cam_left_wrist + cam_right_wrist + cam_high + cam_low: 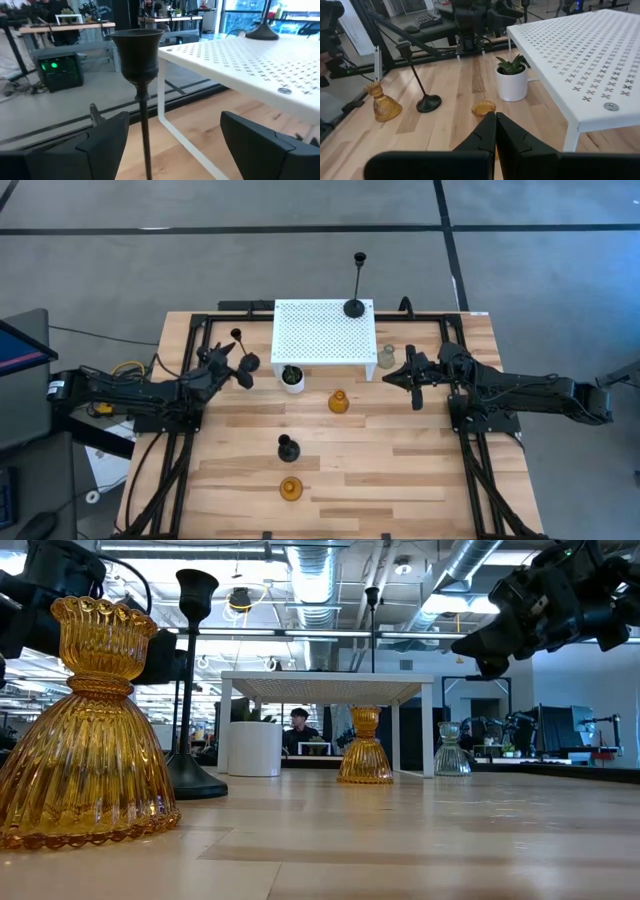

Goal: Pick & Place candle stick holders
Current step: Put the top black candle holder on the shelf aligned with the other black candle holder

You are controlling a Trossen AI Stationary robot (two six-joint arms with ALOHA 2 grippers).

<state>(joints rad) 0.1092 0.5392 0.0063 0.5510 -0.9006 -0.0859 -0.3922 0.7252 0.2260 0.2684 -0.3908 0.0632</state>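
**Left of the shelf, fingers flank a black stem**

Beside the white shelf [323, 330], on its left, the left gripper [226, 366] hangs with fingers spread on either side of a tall black holder [139, 65], not touching it. Right of the shelf, the right gripper [404, 376] hovers with fingers pressed together, the clear holder [386, 357] just beyond. Another black holder [355, 302] stands on the shelf. On the table: a plant pot [292, 378], an amber holder [338, 401], a tall black holder [288, 446] and a near amber holder [291, 489].

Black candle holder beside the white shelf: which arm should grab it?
Left. The left gripper is open around the black candle holder; the right gripper is shut, past the shelf.
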